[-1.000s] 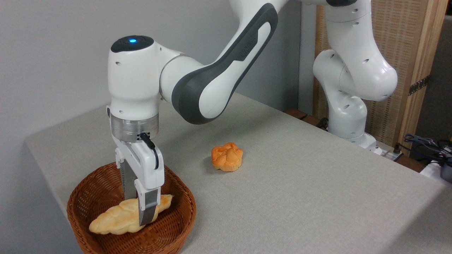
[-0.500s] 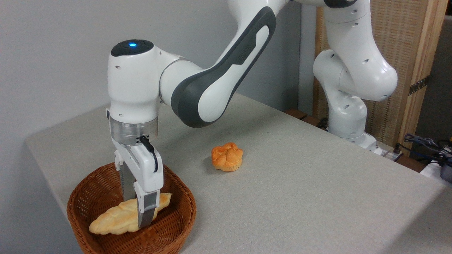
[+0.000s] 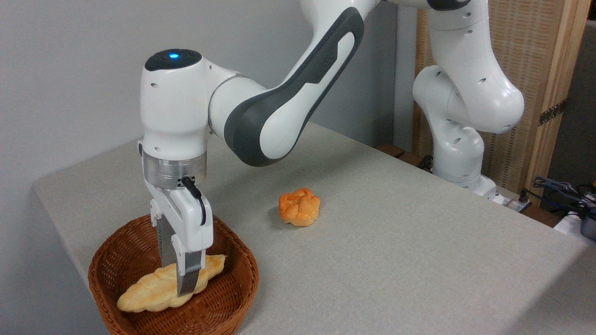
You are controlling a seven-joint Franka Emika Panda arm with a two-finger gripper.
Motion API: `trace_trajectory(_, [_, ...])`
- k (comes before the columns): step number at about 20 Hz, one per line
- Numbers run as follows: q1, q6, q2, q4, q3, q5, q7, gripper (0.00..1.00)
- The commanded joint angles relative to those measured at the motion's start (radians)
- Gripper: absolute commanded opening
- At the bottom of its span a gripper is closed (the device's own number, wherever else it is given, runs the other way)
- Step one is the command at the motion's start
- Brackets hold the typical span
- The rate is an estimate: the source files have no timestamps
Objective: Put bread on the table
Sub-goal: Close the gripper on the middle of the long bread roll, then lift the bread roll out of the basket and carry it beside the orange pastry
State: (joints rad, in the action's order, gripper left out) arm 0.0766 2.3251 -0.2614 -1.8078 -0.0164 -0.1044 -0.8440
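while the gripper (image 3: 179,279) points straight down into the basket (image 3: 233,298), its two fingers are closing around the bread (image 3: 149,293), one finger (image 3: 186,279) in front of the loaf and the other behind it. the gripper sits to the right of the loaf's middle, nearer its upper right tip. the bread is inside the basket, lying slantwise with its low left end close to the near wall and its right end higher, toward the far right wall; whether it rests on the basket floor or is slightly raised cannot be told.

the loaf is long, bumpy and braided, tapered at both ends, pale yellow with golden patches. the basket is round, brown woven wicker with a thick rim, standing near the table's (image 3: 396,242) left front corner. the table has a light grey-beige, cloth-like surface. a small orange flower-shaped bun (image 3: 299,206) sits on the bare cloth, well apart to the right of the basket. the arm (image 3: 279,116) is smooth white with dark grey panels and a blue light on top of its wrist.

the basket's near edge is cut off by the frame, and the rear finger's tip is hidden behind the loaf.
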Motion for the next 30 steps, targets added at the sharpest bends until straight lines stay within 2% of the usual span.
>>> trace_trajectory(1, [-0.003, 0.019, 0.002, 0.002, -0.002, 0.008, -0.007, 0.26])
trace_trajectory(19, [-0.003, 0.017, 0.004, 0.004, -0.003, 0.008, -0.004, 0.27])
trace_trajectory(24, [-0.003, 0.011, 0.011, 0.025, -0.002, -0.008, 0.002, 0.27])
trace_trajectory(27, [-0.003, -0.012, 0.028, 0.025, -0.002, -0.061, 0.005, 0.27])
trace_trajectory(30, [-0.015, -0.068, 0.065, 0.025, 0.004, -0.063, 0.002, 0.28])
